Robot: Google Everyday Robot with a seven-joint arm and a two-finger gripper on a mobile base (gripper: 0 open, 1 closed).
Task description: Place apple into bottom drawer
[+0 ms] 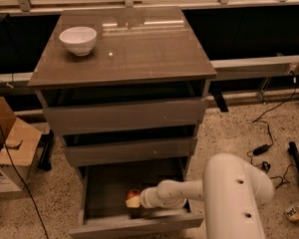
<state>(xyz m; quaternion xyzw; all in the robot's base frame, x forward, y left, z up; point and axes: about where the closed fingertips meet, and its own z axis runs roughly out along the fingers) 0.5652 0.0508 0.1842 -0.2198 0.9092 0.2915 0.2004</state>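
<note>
**A:** Where's the apple (133, 194)?

**B:** Inside the open bottom drawer (134, 227), towards the front. It's right at the tip of the gripper (139, 199), which reaches in from the right, low in the box.

**A:** Does the claw have hold of it?

**B:** Yes. The apple sits hard against the end of the claw, clamped in its grip. I can't say if the apple rests on the drawer floor.

**A:** So what could go wrong?

**B:** If it's let go above the floor, I'd expect a round thing like that to bounce and roll, though the walls should keep it in. The worse case is pulling out with the claw closed, which would bring the apple back out.

**A:** And the arm (182, 189)?

**B:** It lies just over the drawer's right side, out in front of the middle drawer (129, 152). A straight lift should clear that drawer's underside, but a drag backwards could catch the side and shift the drawer. The bowl (78, 39) on top is well clear
</note>
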